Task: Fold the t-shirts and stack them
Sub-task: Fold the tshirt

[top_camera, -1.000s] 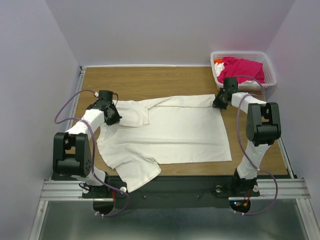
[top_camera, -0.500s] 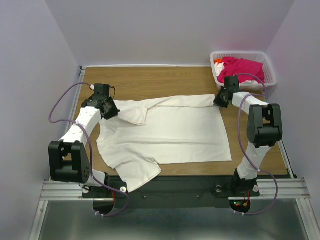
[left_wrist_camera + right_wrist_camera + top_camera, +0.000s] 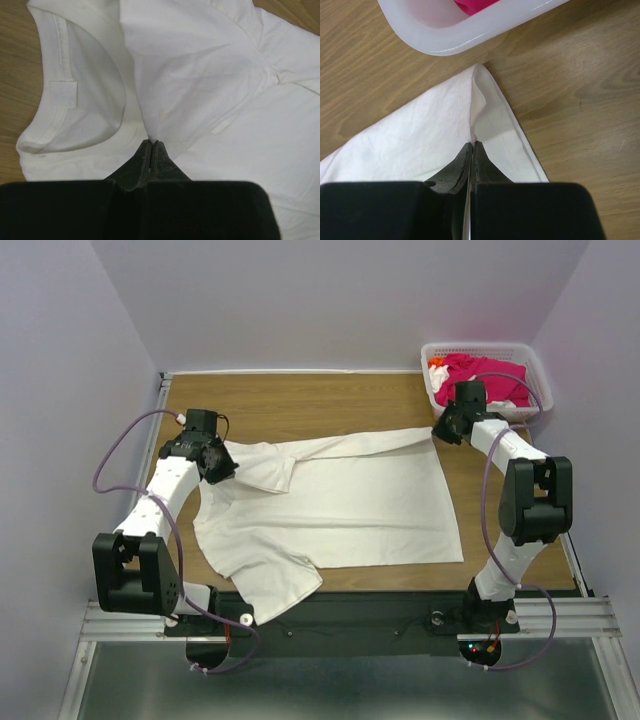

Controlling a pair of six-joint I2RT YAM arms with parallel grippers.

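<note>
The large off-white t-shirt (image 3: 330, 500) lies spread across the wooden table, its far edge folded over toward the middle. My left gripper (image 3: 222, 466) is shut on the shirt's folded sleeve beside the collar (image 3: 65, 100), pinching cloth (image 3: 152, 141). My right gripper (image 3: 443, 431) is shut on the shirt's far right hem corner (image 3: 480, 100), close to the basket; its closed tips also show in the right wrist view (image 3: 472, 144). The magenta-pink t-shirt (image 3: 485, 378) lies bunched in the basket.
The white lattice basket (image 3: 540, 375) stands at the table's far right corner, its rim (image 3: 470, 35) just beyond my right gripper. Bare wood (image 3: 300, 400) lies behind the shirt. Lilac walls close in the sides and back.
Both grippers have risen higher above the table, carrying the shirt's far edge with them. The right gripper has come nearer the basket; the left gripper has lifted almost straight up.
</note>
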